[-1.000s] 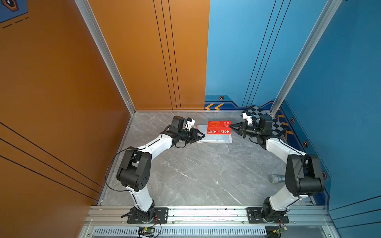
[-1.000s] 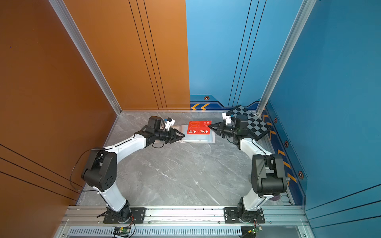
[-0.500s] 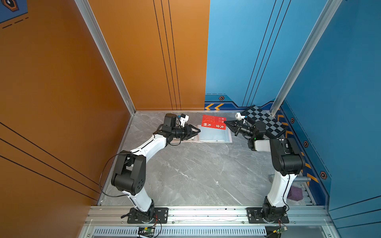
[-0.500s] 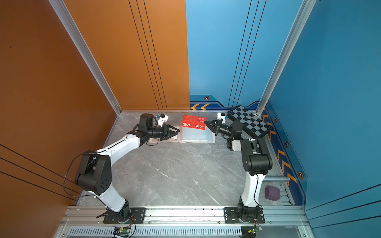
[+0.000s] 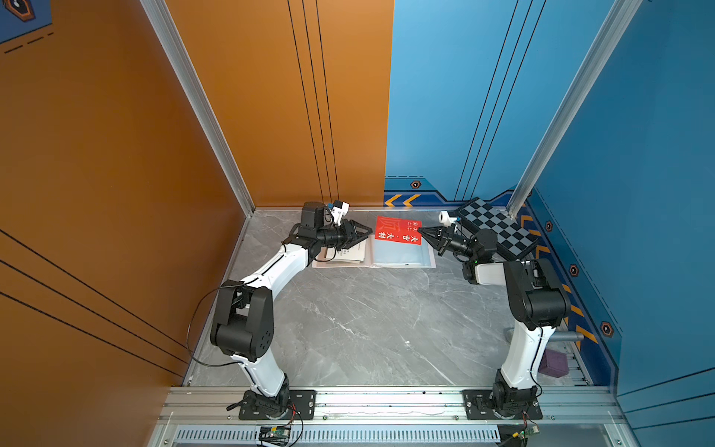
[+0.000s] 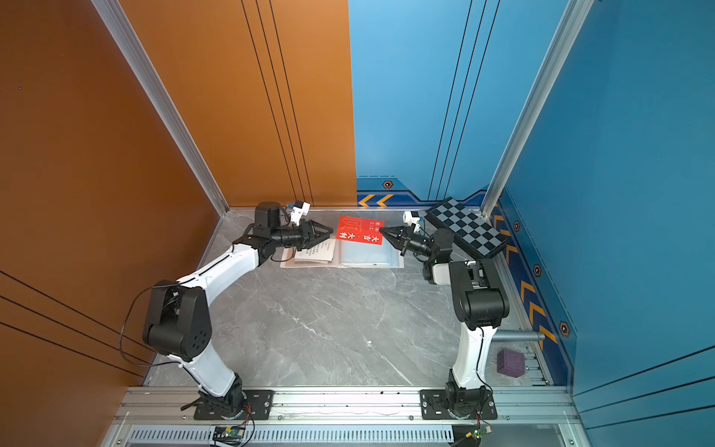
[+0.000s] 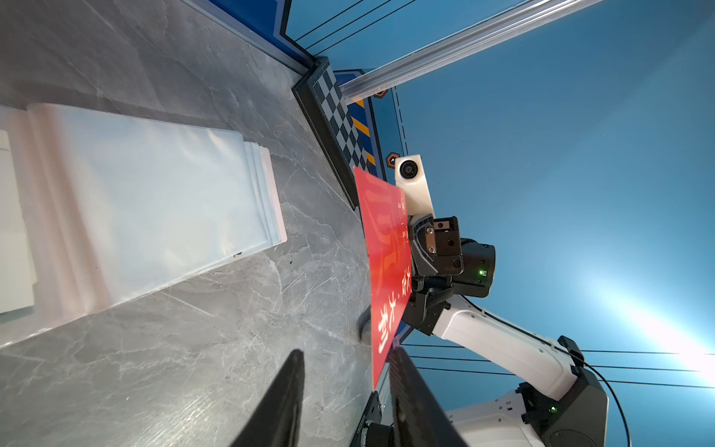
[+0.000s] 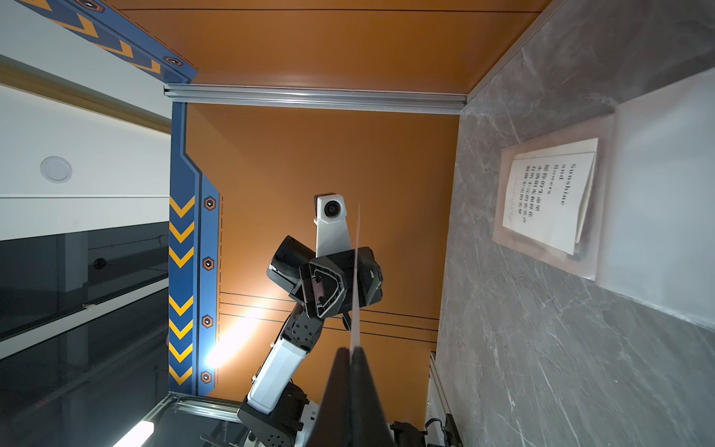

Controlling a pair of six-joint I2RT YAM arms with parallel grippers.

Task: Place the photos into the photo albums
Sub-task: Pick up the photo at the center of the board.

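One thin red rectangular card [image 5: 398, 230] with white Chinese print is held clear of the grey marble worktop [image 5: 367, 317], above the far edge of the open pale pink-white photo album [image 5: 402, 256]. The right gripper [image 5: 420, 231] holds one card edge, jaws clamped on it. The left gripper [image 5: 369, 232] sits just beside the opposite edge, jaws apart; contact cannot be determined. The album lies flat near the back wall, with a clear bluish sleeve page upward. White cards with black print [image 5: 346, 253] rest on the page at the left arm's side. A black-and-grey checkered board [image 5: 499, 228] lies beside the right arm.
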